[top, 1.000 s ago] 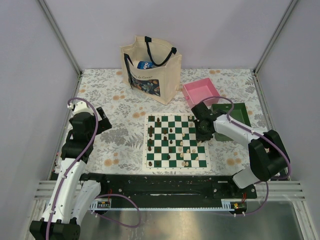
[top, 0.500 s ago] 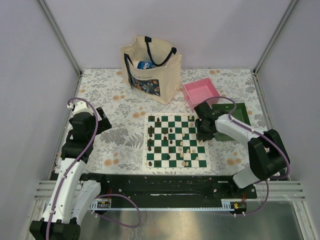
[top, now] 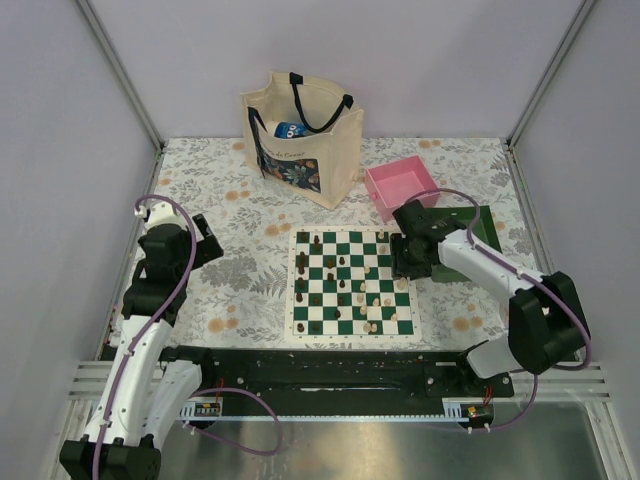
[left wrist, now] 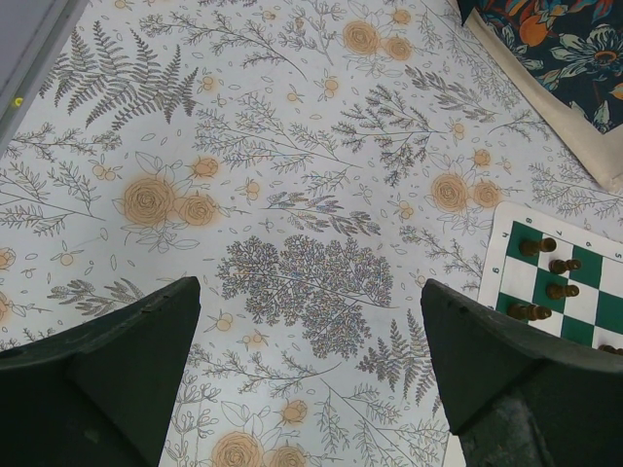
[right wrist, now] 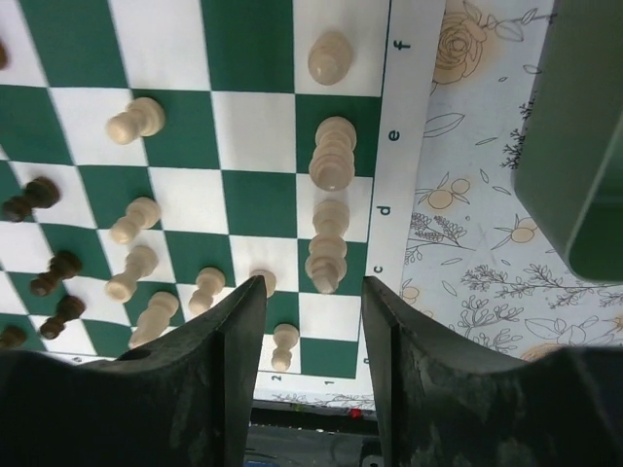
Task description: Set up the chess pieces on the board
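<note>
The board (right wrist: 251,131) is a flat mat of green and white squares with a white border, and small letters are printed along this border. It lies on the flowered bench (left wrist: 292,146), directly under the right hand (right wrist: 313,282).

The fingers of this hand stand apart and do not clamp anything. A tall cream piece (right wrist: 327,255) stands upright in the gap just ahead of the fingertips, and neither finger touches it. Two more cream pieces (right wrist: 332,156) stand further ahead of the hand in the same row of squares, next to the border. More cream pieces are to one side of this row, some of them leaning in the view, and the dark pieces (right wrist: 27,197) are beyond them at the far side of the board. All the pieces are very small, each smaller than one square. On the other side of the hand, off the board, is the green tray (right wrist: 584,146).

The left hand (left wrist: 310,292) is wide apart and holds nothing. It hangs above the bare bench, well apart from the board. Only a corner of the board (left wrist: 604,311), with a few dark pieces (left wrist: 537,246), shows ahead of this hand, beside one finger.
</note>
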Controlling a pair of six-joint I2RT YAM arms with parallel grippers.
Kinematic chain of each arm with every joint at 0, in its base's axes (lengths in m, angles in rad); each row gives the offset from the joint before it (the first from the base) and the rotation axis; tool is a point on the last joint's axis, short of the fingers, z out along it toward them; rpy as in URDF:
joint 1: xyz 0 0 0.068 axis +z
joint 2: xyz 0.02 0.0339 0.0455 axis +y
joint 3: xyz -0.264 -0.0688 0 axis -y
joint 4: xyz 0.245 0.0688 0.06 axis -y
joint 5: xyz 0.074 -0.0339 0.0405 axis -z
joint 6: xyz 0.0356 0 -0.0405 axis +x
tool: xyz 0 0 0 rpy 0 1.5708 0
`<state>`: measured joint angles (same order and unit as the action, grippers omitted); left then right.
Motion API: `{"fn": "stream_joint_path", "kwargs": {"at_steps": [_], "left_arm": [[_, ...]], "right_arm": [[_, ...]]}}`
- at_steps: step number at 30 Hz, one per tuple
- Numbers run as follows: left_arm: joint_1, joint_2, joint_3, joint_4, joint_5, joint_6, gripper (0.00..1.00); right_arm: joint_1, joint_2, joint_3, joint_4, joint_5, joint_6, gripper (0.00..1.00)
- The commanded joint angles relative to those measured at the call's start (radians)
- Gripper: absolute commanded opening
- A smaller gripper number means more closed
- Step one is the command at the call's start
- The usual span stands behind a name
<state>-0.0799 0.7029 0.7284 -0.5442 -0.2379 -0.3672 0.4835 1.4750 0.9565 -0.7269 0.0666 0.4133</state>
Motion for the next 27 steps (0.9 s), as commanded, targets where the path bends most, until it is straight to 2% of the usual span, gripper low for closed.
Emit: {"fn": "stream_joint_path", "kwargs": {"at_steps": [1, 6, 18, 27], "left_arm": [[0.006, 0.0, 0.019, 0.035, 0.022, -0.006, 0.99], [0.006, -0.002, 0.019, 0.033, 0.025, -0.007, 0.99], [0.008, -0.006, 0.017, 0.036, 0.029, -0.009, 0.99], [0.008, -0.011, 0.017, 0.035, 0.025, -0.007, 0.99]], "right_arm": [[-0.003, -0.103, 0.076, -0.043, -0.014, -0.007, 0.53], [0.058, -0.15, 0.094, -0.054, -0.021, 0.033, 0.54], [0.315, -0.056, 0.057, 0.033, -0.063, 0.189, 0.54], [0.376, 0.05, 0.085, 0.06, -0.062, 0.18, 0.54]]}}
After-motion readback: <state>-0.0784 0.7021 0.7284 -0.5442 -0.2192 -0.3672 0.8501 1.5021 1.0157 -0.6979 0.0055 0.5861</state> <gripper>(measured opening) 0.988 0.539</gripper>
